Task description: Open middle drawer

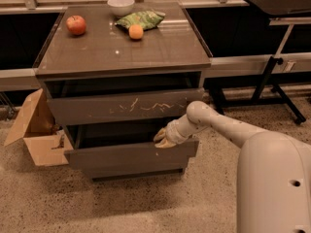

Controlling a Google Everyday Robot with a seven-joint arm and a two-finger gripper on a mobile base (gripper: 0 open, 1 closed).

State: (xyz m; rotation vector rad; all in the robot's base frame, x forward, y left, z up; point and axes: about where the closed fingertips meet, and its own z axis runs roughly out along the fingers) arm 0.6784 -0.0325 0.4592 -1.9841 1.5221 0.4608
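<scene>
The middle drawer (121, 158) is a wide grey-brown plain front and stands pulled out a little from the cabinet, with a dark gap above it. My gripper (163, 140) rests on the top edge of this front, right of its middle, and my white arm (228, 127) reaches in from the right. The taller top drawer (121, 108), with white scratch marks, sits just above the gripper. A strip of the lowest front (136, 172) shows below the middle drawer.
On the cabinet top (160, 47) lie a red apple (76, 24), an orange (136, 31), a green bag (141, 18) and a white bowl (121, 5). An open cardboard box (36, 130) stands at the left. A black table stand (272, 72) is at the right.
</scene>
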